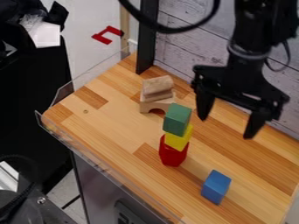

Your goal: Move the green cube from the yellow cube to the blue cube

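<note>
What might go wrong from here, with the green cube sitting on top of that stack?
The green cube tops a stack whose pieces look slightly out of line, so a sideways nudge from the open gripper might topple it. The yellow cube is directly underneath; a grasp set too low could catch it too. The blue cube offers only a small top, so an off-centre release may let the green one slide off.

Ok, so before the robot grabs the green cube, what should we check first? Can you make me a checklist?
1. Fingers open: ok.
2. Green cube sitting on the yellow cube: ok.
3. Fingers around the green cube: not ok, they hang apart from it.
4. Blue cube with nothing on top: ok.
5. Yellow cube steady enough on the red block to stay put: cannot tell.
</note>
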You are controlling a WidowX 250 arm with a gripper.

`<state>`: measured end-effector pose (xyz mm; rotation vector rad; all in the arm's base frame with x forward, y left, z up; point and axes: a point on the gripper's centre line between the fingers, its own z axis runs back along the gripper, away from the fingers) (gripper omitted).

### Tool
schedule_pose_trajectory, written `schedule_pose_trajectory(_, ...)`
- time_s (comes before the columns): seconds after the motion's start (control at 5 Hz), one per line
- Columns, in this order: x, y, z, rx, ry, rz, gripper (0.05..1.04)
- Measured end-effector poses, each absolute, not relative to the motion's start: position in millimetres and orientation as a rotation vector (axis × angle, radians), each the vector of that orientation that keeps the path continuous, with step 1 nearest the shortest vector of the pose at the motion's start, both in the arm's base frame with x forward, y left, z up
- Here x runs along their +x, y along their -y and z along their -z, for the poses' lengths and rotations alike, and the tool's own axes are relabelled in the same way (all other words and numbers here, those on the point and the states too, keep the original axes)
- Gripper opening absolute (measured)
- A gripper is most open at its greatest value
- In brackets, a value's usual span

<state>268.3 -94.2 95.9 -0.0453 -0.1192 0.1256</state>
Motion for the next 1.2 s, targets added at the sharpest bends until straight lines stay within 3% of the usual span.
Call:
schedule_pose_trajectory(0.2,272,81,-105,-0.049,0.146,-0.172,0.999)
schedule_pose_trajectory(1.2,261,45,-93,-0.059,0.063,-0.269,0.999)
